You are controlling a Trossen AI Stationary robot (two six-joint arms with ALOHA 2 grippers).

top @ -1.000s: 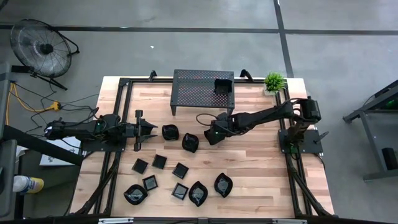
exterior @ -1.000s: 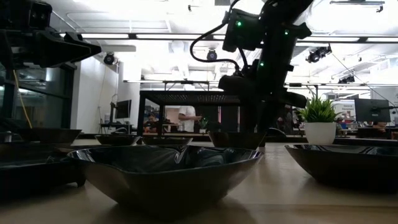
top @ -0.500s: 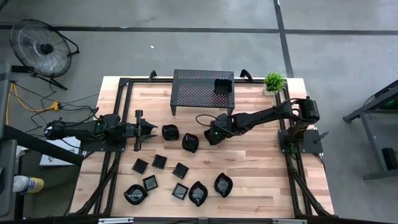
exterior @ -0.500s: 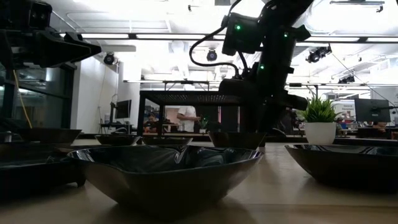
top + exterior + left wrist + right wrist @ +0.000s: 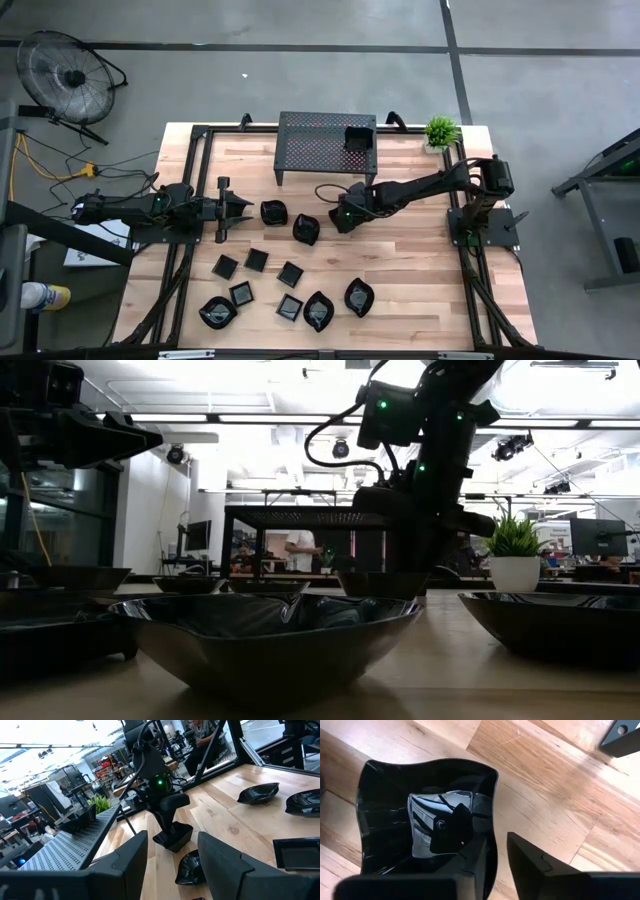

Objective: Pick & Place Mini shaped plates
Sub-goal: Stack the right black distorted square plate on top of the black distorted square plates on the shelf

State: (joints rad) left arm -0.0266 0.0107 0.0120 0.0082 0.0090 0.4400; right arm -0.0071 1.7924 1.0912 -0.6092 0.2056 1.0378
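Several glossy black mini shaped plates lie flat on the wooden table, among them a wavy-edged square plate (image 5: 306, 229) near the middle. My right gripper (image 5: 322, 223) reaches down onto that plate's right side and is closing on its rim; the wrist view shows the plate (image 5: 420, 815) from above. One more plate (image 5: 358, 137) sits on top of the black perforated rack (image 5: 320, 150). My left gripper (image 5: 243, 207) waits open at the table's left, pointing level toward the middle, with nothing between its fingers. My right gripper has the wavy plate's right-hand rim (image 5: 495, 851) between its fingers, one finger (image 5: 472, 870) inside the hollow and the other (image 5: 535, 865) outside on the table side. The fingers slant steeply down from the table's right. The plate rests flat on the table.
A rounded plate (image 5: 273, 212) lies just left of the wavy-edged one. Square and leaf-shaped plates (image 5: 290, 273) fill the near half of the table. A potted plant (image 5: 441, 131) stands at the far right corner. Bare wood (image 5: 410, 270) lies right of the plates.
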